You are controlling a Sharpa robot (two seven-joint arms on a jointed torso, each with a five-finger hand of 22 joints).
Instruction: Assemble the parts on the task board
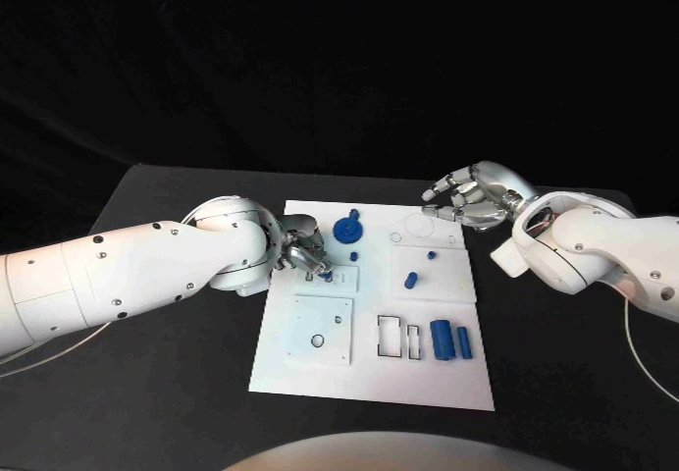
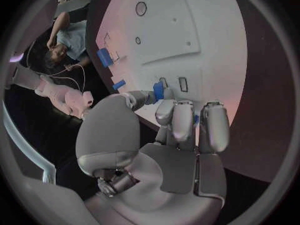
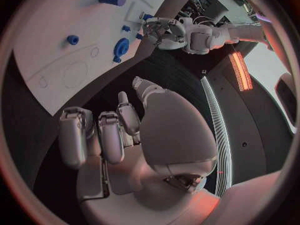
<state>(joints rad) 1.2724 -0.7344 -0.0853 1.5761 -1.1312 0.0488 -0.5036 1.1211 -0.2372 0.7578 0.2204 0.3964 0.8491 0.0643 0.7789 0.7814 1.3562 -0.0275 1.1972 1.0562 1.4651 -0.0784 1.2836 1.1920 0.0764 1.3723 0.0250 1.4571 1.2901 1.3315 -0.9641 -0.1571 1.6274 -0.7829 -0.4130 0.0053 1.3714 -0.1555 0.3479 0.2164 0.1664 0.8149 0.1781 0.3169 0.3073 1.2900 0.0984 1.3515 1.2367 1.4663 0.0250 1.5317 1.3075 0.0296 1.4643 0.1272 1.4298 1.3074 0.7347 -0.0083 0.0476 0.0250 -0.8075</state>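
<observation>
Reaching in from the left, the left arm (image 1: 134, 270) lay low across the black table (image 1: 170, 392) with its wrist turned inward. The left hand (image 1: 301, 253) sat at the left edge of the task board (image 1: 371, 378), fingers curled down over a small blue part (image 1: 327, 277). The left wrist view showed that part (image 2: 159, 90) pinched between the thumb and fingertips (image 2: 166, 110), right at the board's slots.

Further along the board: a blue knobbed disc (image 1: 348, 231) near the far edge, a small blue peg (image 1: 410, 280) mid-board, a blue cylinder (image 1: 442, 340) and a thin blue bar (image 1: 463, 340) side by side toward the near right corner.

On the right, the right arm (image 1: 601, 255) came in bent, forearm angled up. The right hand (image 1: 474, 199) hovered above the board's far right corner, palm facing left, fingers loosely curled and apart, nothing in them.
</observation>
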